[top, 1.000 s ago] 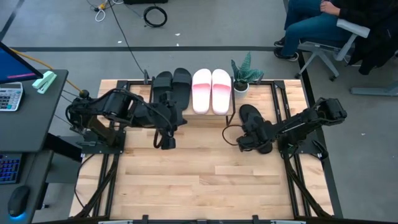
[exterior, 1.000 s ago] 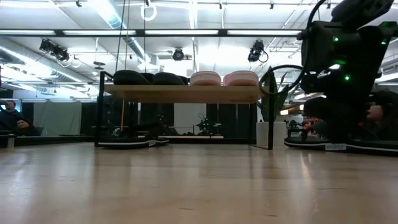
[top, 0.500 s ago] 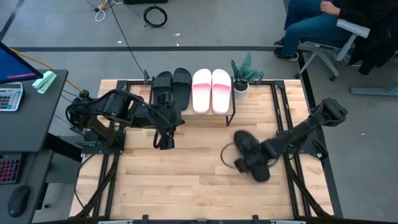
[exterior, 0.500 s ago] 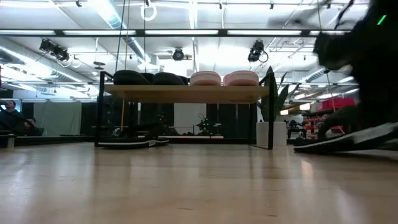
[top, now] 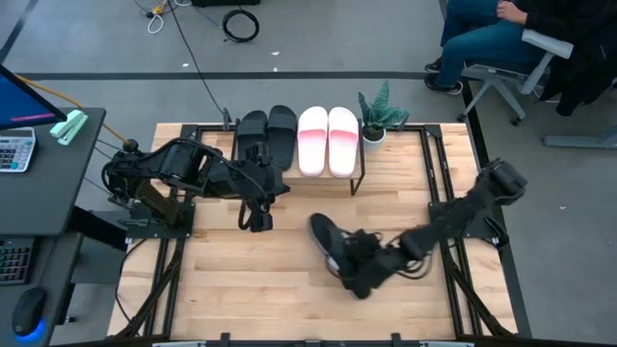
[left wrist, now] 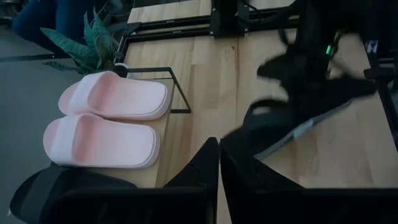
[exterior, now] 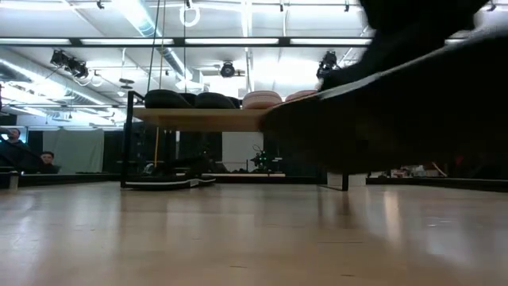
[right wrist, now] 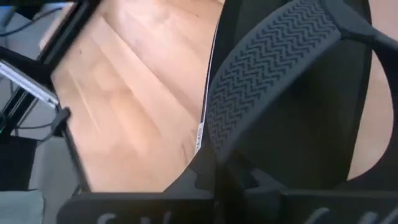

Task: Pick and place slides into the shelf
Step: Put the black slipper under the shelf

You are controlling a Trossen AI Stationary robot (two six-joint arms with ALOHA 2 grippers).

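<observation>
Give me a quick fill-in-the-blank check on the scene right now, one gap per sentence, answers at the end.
1. The right claw carries a black ____ flip-flop over the table.
2. On the shelf, the two pale pink slides lie beside two ____ slides.
3. The left claw hangs just in front of the shelf's ____ end, as the high view shows it.
4. Next to the pink slides, at the table's far edge, stands a small potted ____.

Missing words: thong; black; left; plant

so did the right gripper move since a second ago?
Yes. In the high view the right gripper, holding a black flip-flop, swung from beside the potted plant toward the table's middle, away from the shelf.
</observation>
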